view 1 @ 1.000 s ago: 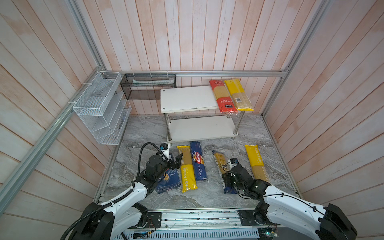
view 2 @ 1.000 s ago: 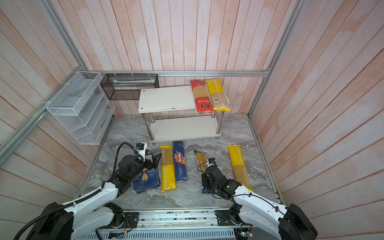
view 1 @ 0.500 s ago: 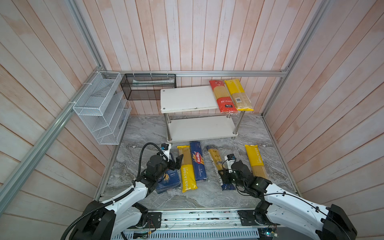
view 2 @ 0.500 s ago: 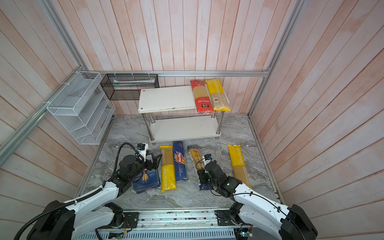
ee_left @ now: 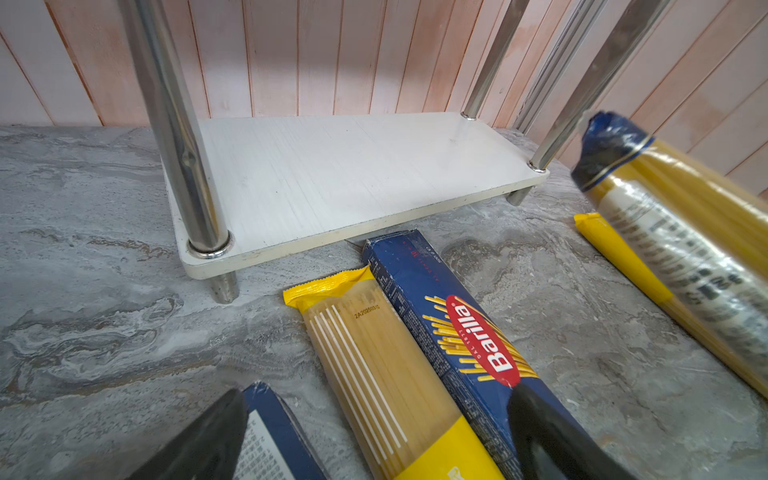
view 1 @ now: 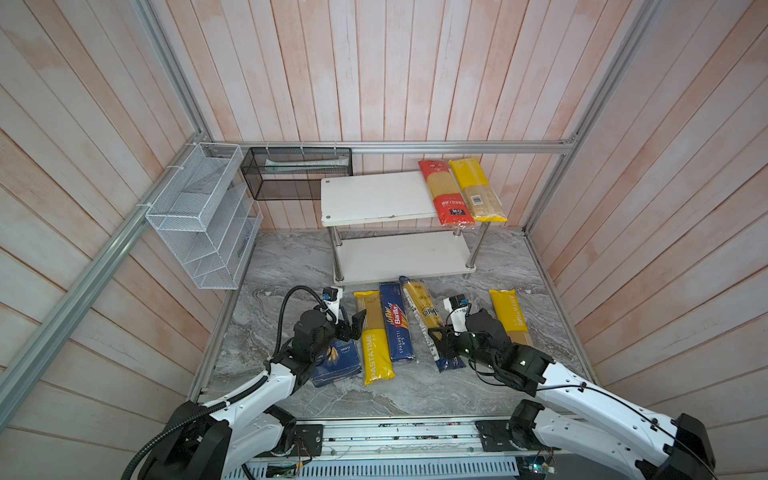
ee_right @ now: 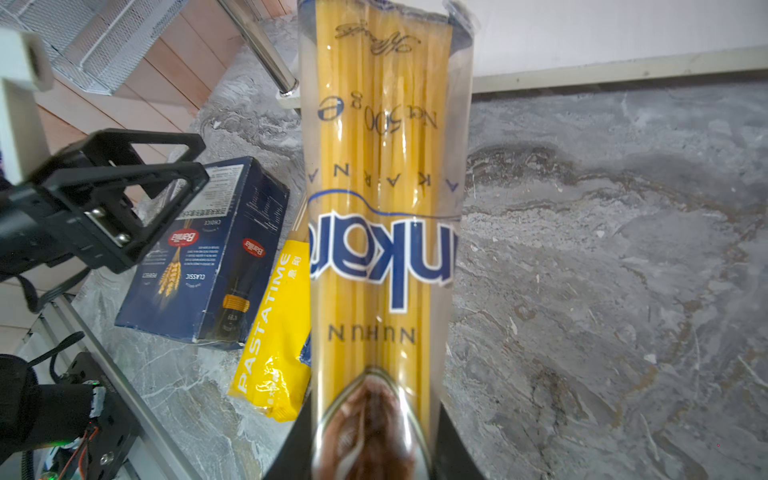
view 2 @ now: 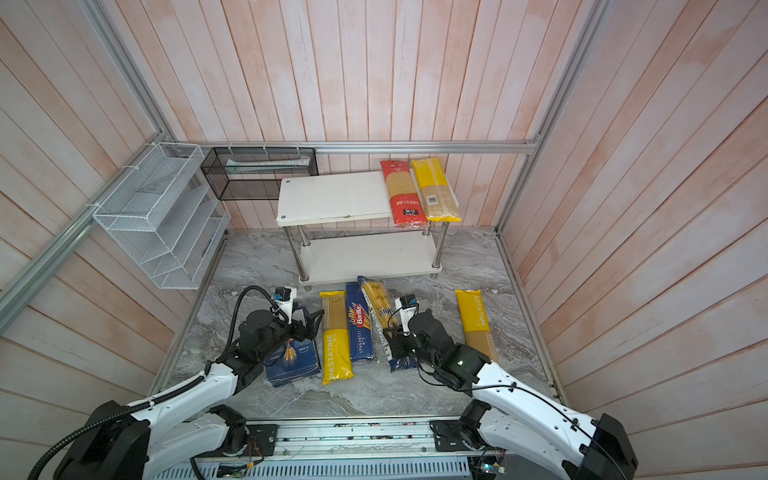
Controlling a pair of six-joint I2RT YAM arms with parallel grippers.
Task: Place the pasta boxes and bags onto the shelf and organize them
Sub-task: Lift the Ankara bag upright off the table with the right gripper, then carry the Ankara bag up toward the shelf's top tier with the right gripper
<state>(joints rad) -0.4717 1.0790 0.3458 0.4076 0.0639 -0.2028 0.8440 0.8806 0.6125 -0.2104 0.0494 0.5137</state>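
Lower centre in both top views, the right hand [view 1: 437, 338] is clamped on the gold-and-dark-blue plastic spaghetti bag [view 1: 420, 303], whose far end points at the front edge of the two-tier white-board shelf [view 1: 399, 255]. Just left of it lie the long narrow dark blue Barilla box [view 1: 397, 328] and a yellow-and-clear PASTATIME bag [view 1: 374, 347]. The left hand [view 1: 352, 327], jaws apart, hangs over the wide dark blue cardboard box [view 1: 337, 362]. A red-and-clear bag [view 1: 444, 193] and a yellow bag [view 1: 478, 191] occupy the top board's right end.
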